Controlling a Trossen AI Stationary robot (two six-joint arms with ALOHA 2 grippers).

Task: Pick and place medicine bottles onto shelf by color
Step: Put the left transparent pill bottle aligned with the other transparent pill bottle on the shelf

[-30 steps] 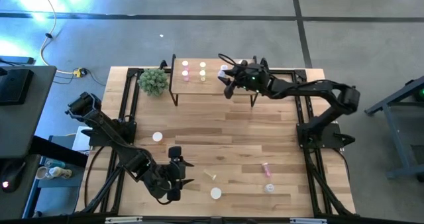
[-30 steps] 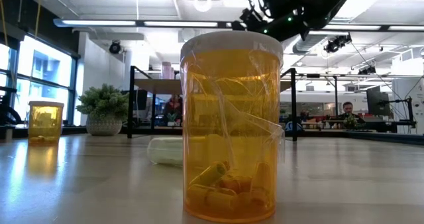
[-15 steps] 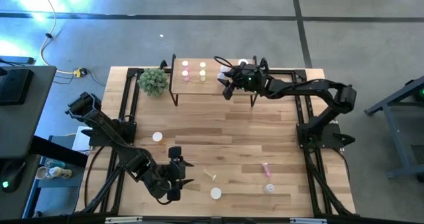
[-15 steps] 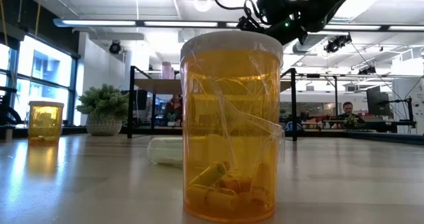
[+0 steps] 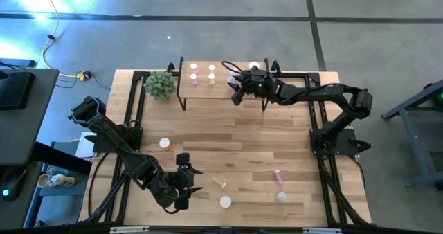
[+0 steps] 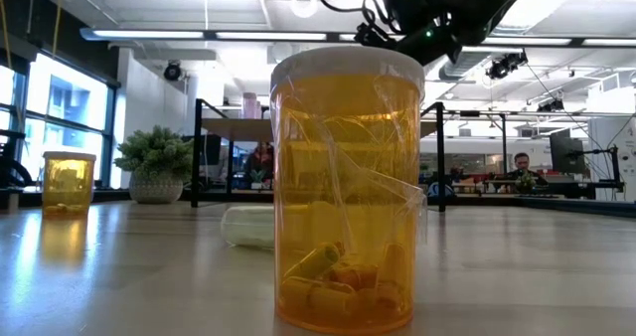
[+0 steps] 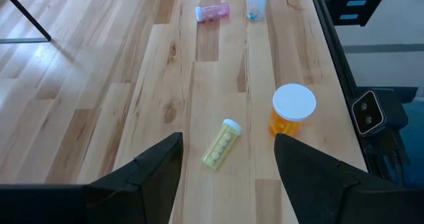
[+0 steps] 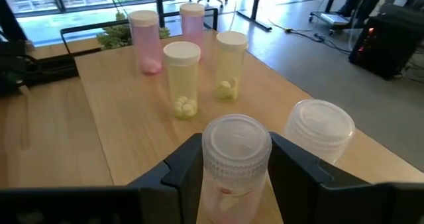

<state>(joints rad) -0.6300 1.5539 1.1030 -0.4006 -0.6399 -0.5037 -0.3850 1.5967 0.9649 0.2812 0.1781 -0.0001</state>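
Nearest the low camera, an orange bottle [image 6: 348, 187] with a white cap stands upright on the counter [image 5: 235, 144], pills visible at its bottom; behind it a yellow-green bottle [image 6: 248, 227] lies on its side. A second orange bottle [image 6: 68, 183] stands farther off beside a potted plant [image 6: 157, 165].

Left pincer [image 7: 225, 164]: at the counter's near edge, fingers spread wide, holding nothing. Beyond its fingers lie the yellow-green bottle [image 7: 221, 143] on its side and the upright orange bottle [image 7: 292, 110]; farther on, a pink bottle [image 7: 212, 12] lies on its side near a clear bottle [image 7: 256, 0].

Right pincer [image 8: 235, 161]: at the far end, over the shelf [image 5: 221, 83], fingers closed partway around a clear bottle [image 8: 235, 159] with a clear ribbed cap, held upright. Whether the bottle's base touches the shelf cannot be told. Just beside it stands another clear-capped bottle [image 8: 320, 130]. Farther along the shelf top stand two yellow-green bottles [image 8: 182, 78] and, behind them, two pink bottles [image 8: 146, 40], all upright.

In the high view the shelf sits at the counter's far edge, the potted plant just beside it.
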